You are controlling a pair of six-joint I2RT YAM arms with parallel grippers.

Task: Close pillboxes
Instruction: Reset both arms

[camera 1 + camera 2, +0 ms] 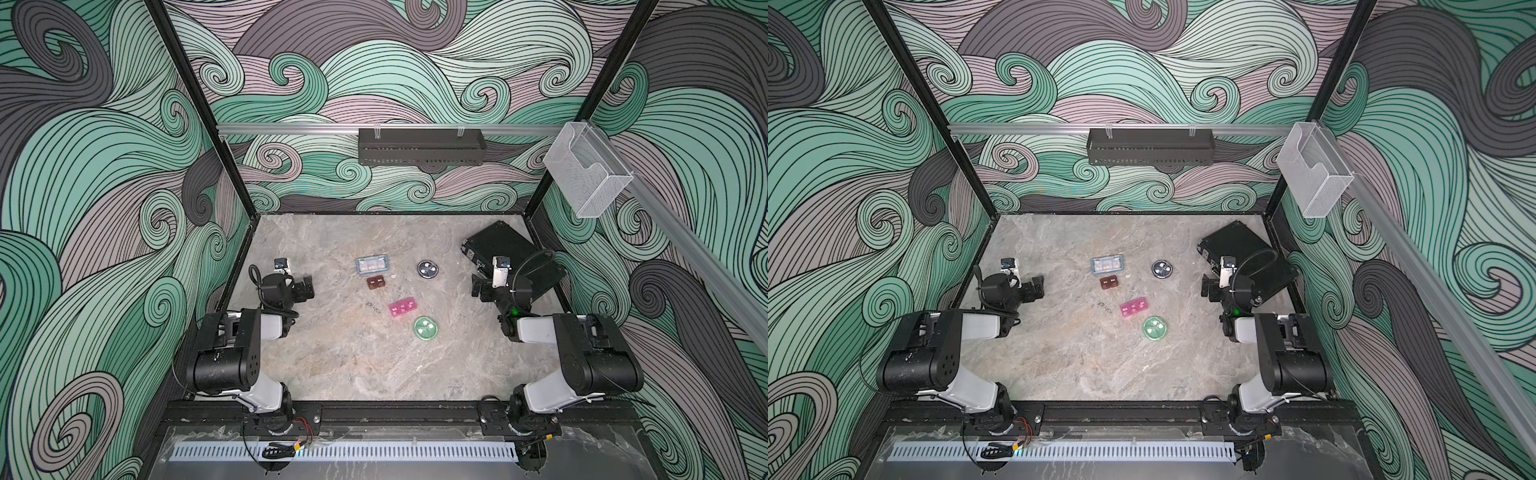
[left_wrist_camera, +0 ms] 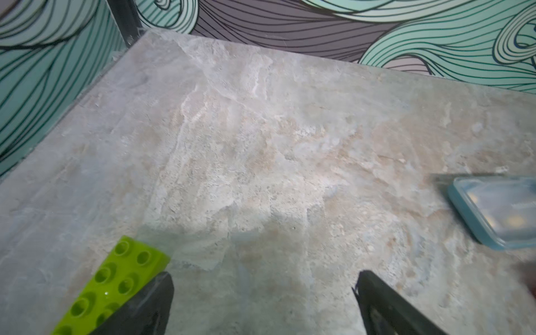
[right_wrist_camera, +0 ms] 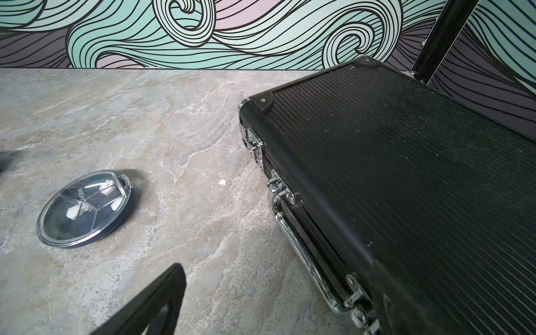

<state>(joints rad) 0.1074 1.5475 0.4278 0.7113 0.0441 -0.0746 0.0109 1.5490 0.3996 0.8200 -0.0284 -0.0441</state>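
Table (image 1: 353, 365), near to far. The green round box (image 1: 425, 328) lies nearest, with the pink box (image 1: 403, 308) just beyond it, then the brown box (image 1: 375, 282). Farther lie the pale blue box (image 1: 372, 264) and the dark blue round box (image 1: 428, 269), lid down. The left gripper (image 2: 262, 290), jaws spread and empty, hangs beside a lime brick (image 2: 116, 284). The right gripper (image 1: 478, 287), likewise spread and empty, is beside the black case (image 1: 509, 245).

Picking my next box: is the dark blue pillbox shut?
Looks shut: the dark blue pillbox has its clear lid lying flat, flush with the rim.
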